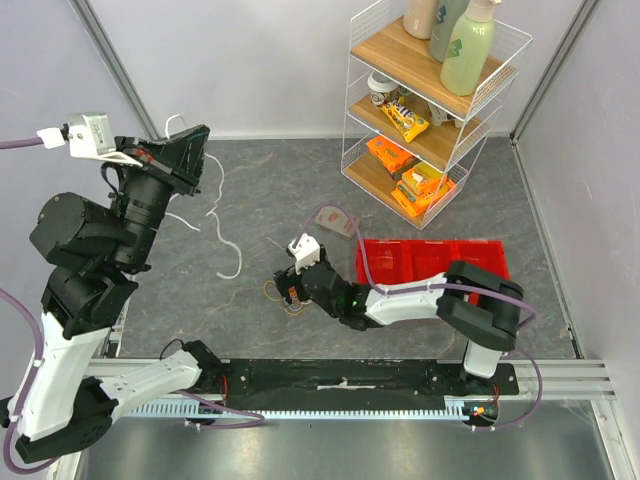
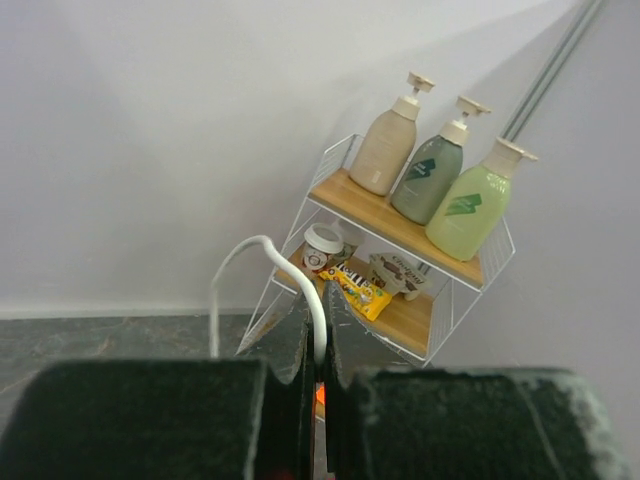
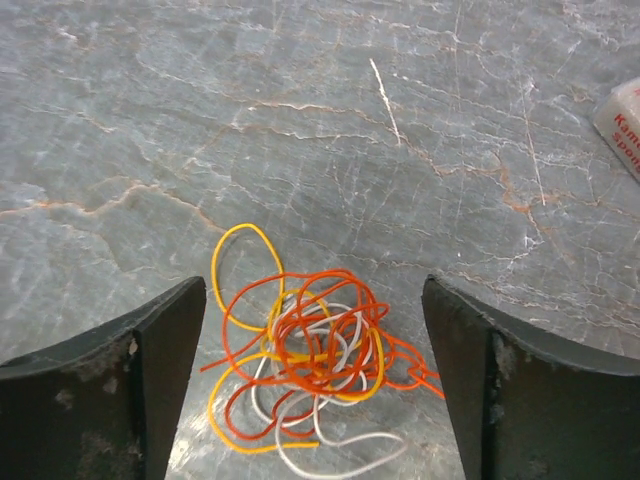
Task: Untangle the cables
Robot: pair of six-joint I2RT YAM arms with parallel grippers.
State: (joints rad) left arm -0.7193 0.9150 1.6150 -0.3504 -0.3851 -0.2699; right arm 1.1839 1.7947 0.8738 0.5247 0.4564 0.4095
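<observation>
Right gripper (image 3: 312,300), jaws wide and empty, brackets the cables (image 3: 305,370): likely light, limp and snag-prone, so pinch the yellow outer loop. Left gripper (image 2: 318,335) clamps a white cable (image 2: 265,243).

Open tabletop (image 3: 300,120) around cables (image 3: 310,360), bin (image 1: 400,262) rightward

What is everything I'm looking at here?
cable tangle: one, orange, yellow and white, between the right arm's jaws
white cable: one, white, trailing over the table from the left arm's jaws
wire rack: one, white with wooden shelves, far right
pump bottles: three, beige, dark green, light green, top shelf
cup: one, white, middle shelf
snack packets: several, orange and yellow, lower shelves
bin: one, red, near right
packet: one, whitish, behind right arm
table: one, grey marbled
left arm: one, black and white, jaws shut on white cable
right arm: one, black and white, jaws open astride tangle
</observation>
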